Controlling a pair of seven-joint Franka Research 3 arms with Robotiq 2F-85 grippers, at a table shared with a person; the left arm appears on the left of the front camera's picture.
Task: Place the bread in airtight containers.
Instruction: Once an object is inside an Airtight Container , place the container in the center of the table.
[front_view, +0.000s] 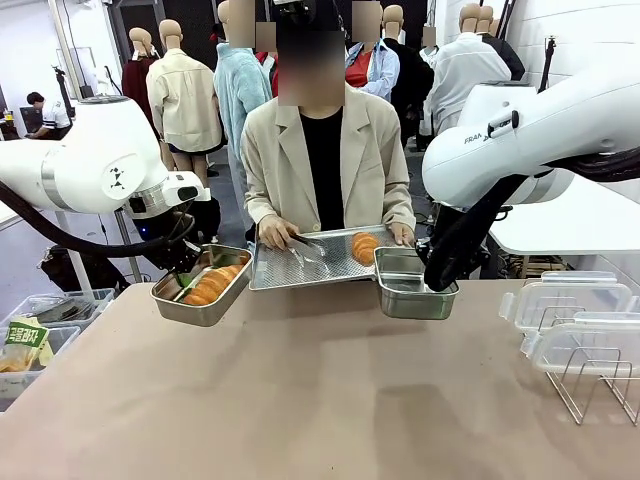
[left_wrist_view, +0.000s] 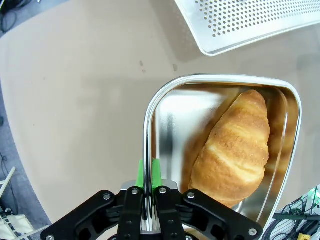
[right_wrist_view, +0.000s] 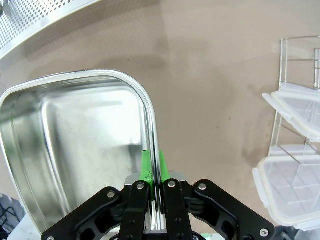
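The black right claw with green pads (right_wrist_view: 152, 161) rises from the bottom edge, its jaws closed on the long side rim of a deep rectangular stainless-steel container with rounded corners (right_wrist_view: 75, 130). The container sits above the brown bench (right_wrist_view: 210, 75). A perforated flat steel tray (right_wrist_view: 30, 15) crosses the top-left corner. At the right edge, 2 clear plastic lids (right_wrist_view: 295, 110) overlap a thin wire rack (right_wrist_view: 300, 50).

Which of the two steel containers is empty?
The right container, its rim clamped by the right gripper: bare steel inside. The left container, held by the left gripper, has bread in it.
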